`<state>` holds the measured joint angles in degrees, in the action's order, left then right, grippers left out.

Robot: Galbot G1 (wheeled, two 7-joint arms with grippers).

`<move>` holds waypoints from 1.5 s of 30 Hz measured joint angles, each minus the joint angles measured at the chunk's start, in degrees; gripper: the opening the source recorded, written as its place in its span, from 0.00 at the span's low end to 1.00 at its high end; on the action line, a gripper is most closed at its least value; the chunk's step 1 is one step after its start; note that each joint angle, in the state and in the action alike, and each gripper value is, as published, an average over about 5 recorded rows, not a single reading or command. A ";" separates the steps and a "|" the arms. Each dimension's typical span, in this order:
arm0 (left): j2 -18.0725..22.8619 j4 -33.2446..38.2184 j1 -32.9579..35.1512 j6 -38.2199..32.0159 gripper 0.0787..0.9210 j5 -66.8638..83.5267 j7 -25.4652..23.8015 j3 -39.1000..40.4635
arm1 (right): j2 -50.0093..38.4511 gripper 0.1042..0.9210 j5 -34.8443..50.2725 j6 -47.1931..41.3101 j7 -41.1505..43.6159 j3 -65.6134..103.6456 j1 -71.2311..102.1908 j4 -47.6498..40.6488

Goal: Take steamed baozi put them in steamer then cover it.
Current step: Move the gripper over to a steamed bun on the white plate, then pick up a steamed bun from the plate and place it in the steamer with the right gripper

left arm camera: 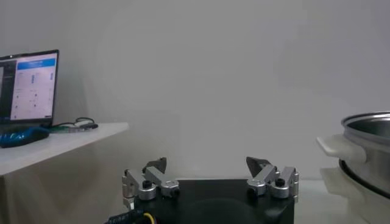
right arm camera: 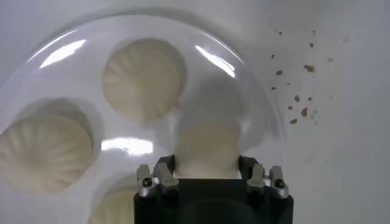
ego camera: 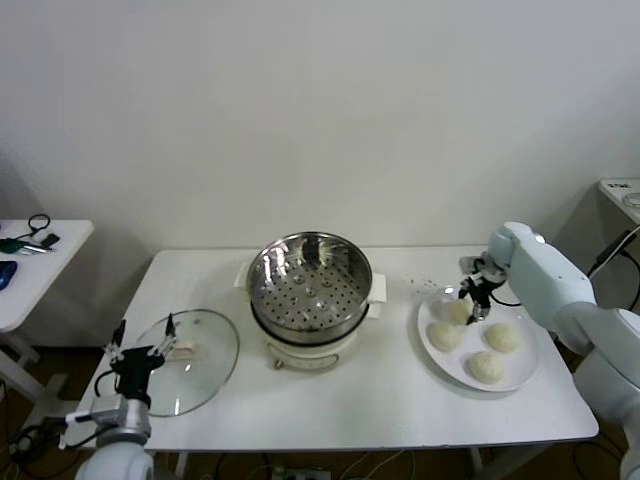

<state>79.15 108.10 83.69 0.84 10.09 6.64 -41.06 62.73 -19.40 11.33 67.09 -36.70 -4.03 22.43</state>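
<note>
The steamer, a shiny perforated basket on a cream pot base, stands empty at the table's middle; its rim also shows in the left wrist view. The glass cover lies flat at the front left. Four baozi sit on or over a white plate at the right. My right gripper is shut on the far-left baozi; in the right wrist view that baozi fills the gap between the jaws, with three other baozi around it. My left gripper is open and empty, above the cover's left edge.
A small side table with cables and tools stands to the left. Brown crumbs dot the table beside the plate. A laptop shows on the side table in the left wrist view.
</note>
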 measured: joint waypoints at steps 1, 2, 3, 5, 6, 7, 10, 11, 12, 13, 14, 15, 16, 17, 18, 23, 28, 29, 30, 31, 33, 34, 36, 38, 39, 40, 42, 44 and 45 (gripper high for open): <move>-0.02 0.06 0.05 0.01 0.88 0.01 0.00 -0.01 | -0.15 0.68 0.17 0.15 0.05 -0.21 -0.23 0.21; -0.05 0.12 0.09 0.03 0.88 0.02 0.00 -0.03 | -0.34 0.68 0.40 0.28 0.11 -0.50 -0.51 0.50; -0.09 0.20 0.14 0.04 0.88 0.03 0.00 -0.03 | -0.59 0.68 0.70 0.42 0.19 -0.92 -0.84 0.90; -0.17 0.35 0.25 0.05 0.88 0.04 0.00 -0.04 | -1.17 0.68 1.44 0.69 0.37 -2.07 -1.67 1.97; -0.21 0.42 0.31 0.05 0.88 0.04 0.00 -0.04 | -1.49 0.68 1.88 0.84 0.47 -2.83 -2.19 2.66; -0.24 0.48 0.38 0.05 0.88 0.05 0.00 -0.05 | -1.80 0.69 2.37 1.02 0.58 -3.69 -2.80 3.40; -0.25 0.58 0.49 0.05 0.88 0.05 0.00 -0.12 | -2.43 0.69 3.99 1.83 1.00 -6.55 -5.18 5.79; -0.23 0.59 0.51 0.05 0.88 0.05 0.00 -0.15 | -2.53 0.69 4.55 2.20 1.16 -7.51 -6.11 6.56; -0.19 0.59 0.54 0.05 0.88 0.05 0.00 -0.17 | -2.58 0.69 5.12 2.61 1.35 -8.48 -7.12 7.34; -0.13 0.59 0.59 0.05 0.88 0.06 0.01 -0.20 | -2.59 0.69 5.71 3.07 1.53 -9.44 -8.18 8.11; -0.06 0.58 0.65 0.05 0.88 0.07 0.02 -0.20 | -2.54 0.69 6.30 3.53 1.71 -10.38 -9.26 8.84; 0.01 0.59 0.73 0.05 0.88 0.08 0.02 -0.20 | -2.43 0.69 6.95 4.04 1.91 -11.37 -10.40 9.59; 0.08 0.60 0.81 0.05 0.88 0.09 0.02 -0.20 | -2.28 0.69 7.62 4.58 2.13 -12.37 -11.57 10.33; 0.12 0.61 0.88 0.05 0.88 0.10 0.01 -0.20 | -2.07 0.69 8.30 5.12 2.36 -13.35 -12.72 11.02; 0.15 0.63 0.94 0.06 0.88 0.11 0.00 -0.19 | -1.82 0.69 9.01 5.72 2.64 -14.36 -13.91 11.71; 0.17 0.72 1.07 0.16 0.88 0.14 -0.08 -0.01 | 0.42 0.69 12.46 8.88 4.31 -18.82 -19.95 15.08; -0.04 1.34 1.67 0.33 0.88 0.02 -0.21 0.25 | 3.88 0.69 14.83 12.00 5.91 -22.10 -25.29 18.16; -0.13 1.48 1.80 0.37 0.88 -0.03 -0.23 0.31 | 4.64 0.69 15.03 12.63 6.11 -22.54 -26.06 18.69; -0.23 1.62 1.89 0.41 0.88 -0.07 -0.24 0.37 | 5.44 0.69 15.09 13.31 6.28 -22.90 -26.75 19.23; -0.34 1.77 1.96 0.45 0.88 -0.11 -0.25 0.42 | 6.25 0.69 15.01 14.00 6.40 -23.18 -27.32 19.77; -0.51 2.06 2.05 0.56 0.88 -0.16 -0.23 0.48 | 7.82 0.69 14.35 15.39 6.52 -23.49 -28.11 20.85; -0.57 2.19 2.10 0.61 0.88 -0.18 -0.21 0.49 | 8.60 0.69 13.76 16.11 6.52 -23.56 -28.38 21.38; -0.65 2.40 2.26 0.69 0.88 -0.18 -0.18 0.51 | 10.09 0.69 12.11 17.56 6.31 -23.53 -28.64 22.29; -0.67 2.52 2.49 0.71 0.88 -0.19 -0.15 0.52 | 11.57 0.69 9.85 19.14 5.79 -23.28 -28.57 23.01; -0.67 2.55 2.61 0.71 0.88 -0.19 -0.14 0.52 | 12.30 0.69 8.50 19.98 5.42 -23.06 -28.41 23.33; -0.66 2.58 2.73 0.71 0.88 -0.19 -0.12 0.52 | 13.03 0.70 7.02 20.86 4.99 -22.78 -28.16 23.68; -0.64 2.64 2.98 0.70 0.88 -0.20 -0.05 0.50 | 14.44 0.70 3.74 22.67 4.00 -22.14 -27.41 24.45; -0.60 2.74 3.22 0.70 0.88 -0.22 0.01 0.46 | 15.76 0.70 0.24 24.48 2.88 -21.49 -26.44 25.16; -0.58 2.81 3.32 0.70 0.88 -0.23 0.03 0.44 | 16.36 0.70 -1.51 25.33 2.30 -21.17 -25.91 25.47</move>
<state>78.57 110.90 87.02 1.54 9.85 6.67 -40.62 79.09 -20.92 36.66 69.39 -57.88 -29.94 47.90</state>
